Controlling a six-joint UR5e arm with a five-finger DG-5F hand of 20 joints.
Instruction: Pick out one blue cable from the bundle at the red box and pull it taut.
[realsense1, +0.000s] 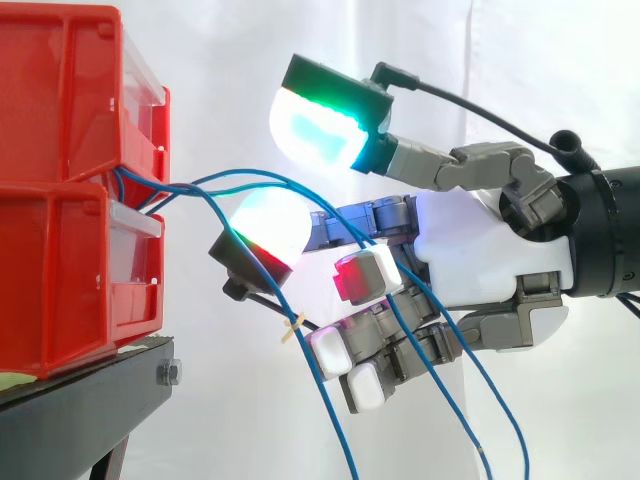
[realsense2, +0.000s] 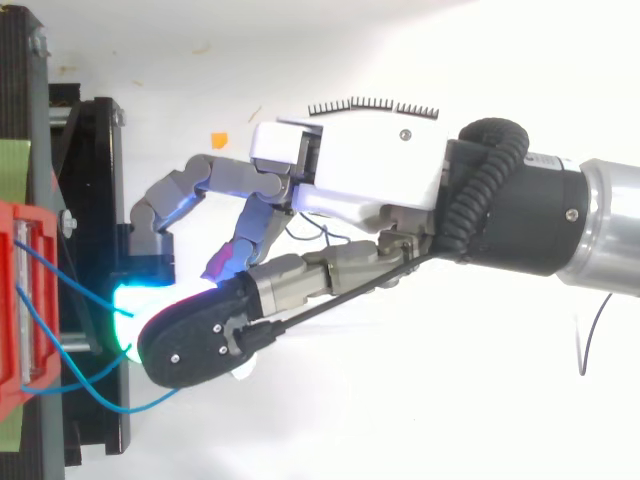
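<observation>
- Blue cables (realsense1: 190, 185) come out of the gap between the stacked tiers of the red box (realsense1: 70, 290), which sits on the black stand (realsense1: 90, 400).
- From there we see them arc across to the robot hand (realsense1: 480, 250) and drop in loose loops below it. Every strand sags.
- The robot hand is in among the strands, near the box front. At least two strands cross it in the side view.
- We cannot tell whether it has closed on any strand or only has them draped over it.
- Progress, our judgement: the reach to the bundle is done. No single strand is clearly separated. The pull away from the box, to take out the slack, is left.
</observation>
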